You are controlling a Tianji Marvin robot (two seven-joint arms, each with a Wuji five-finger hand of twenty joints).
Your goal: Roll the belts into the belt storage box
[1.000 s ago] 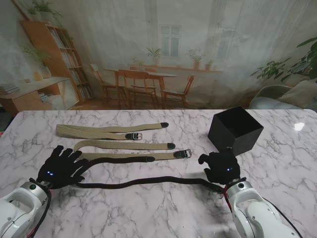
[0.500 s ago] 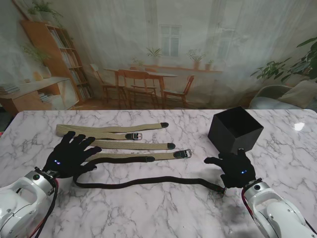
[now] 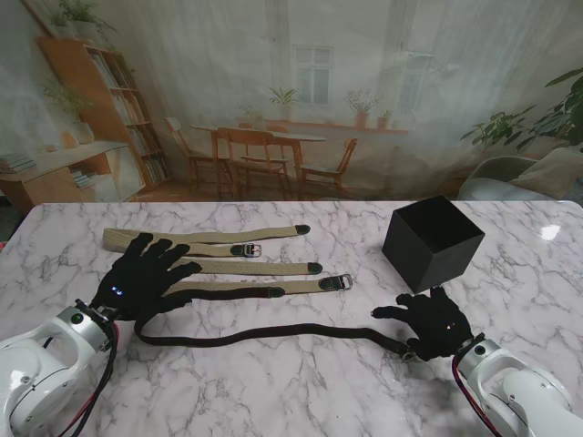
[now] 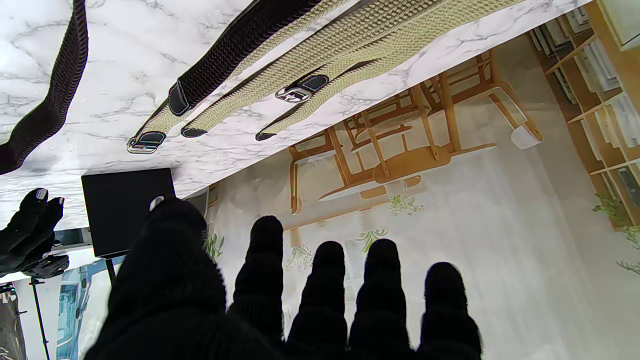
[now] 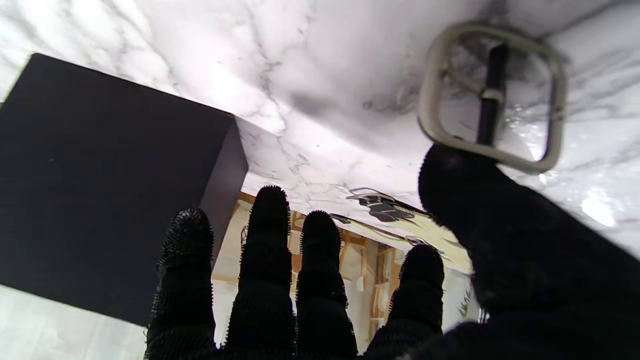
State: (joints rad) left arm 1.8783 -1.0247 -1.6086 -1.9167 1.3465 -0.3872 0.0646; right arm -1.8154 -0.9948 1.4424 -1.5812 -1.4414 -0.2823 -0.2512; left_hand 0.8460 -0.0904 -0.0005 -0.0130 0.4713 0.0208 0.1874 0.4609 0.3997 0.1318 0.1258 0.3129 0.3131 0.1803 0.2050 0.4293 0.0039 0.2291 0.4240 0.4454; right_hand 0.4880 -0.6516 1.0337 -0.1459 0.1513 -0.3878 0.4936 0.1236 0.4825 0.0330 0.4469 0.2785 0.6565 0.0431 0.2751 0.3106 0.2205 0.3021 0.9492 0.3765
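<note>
While black belt [image 3: 273, 331] lies flat near box [image 3: 432, 240], with both left hand [image 3: 144, 275] and right hand [image 3: 435, 323] spread and empty, still preparing: next pinch buckle [image 5: 492, 95], start rolling.

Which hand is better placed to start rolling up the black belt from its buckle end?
The right hand: it hovers open right at the black belt's buckle. The left hand is over the tan belts, far from the buckle.
</note>
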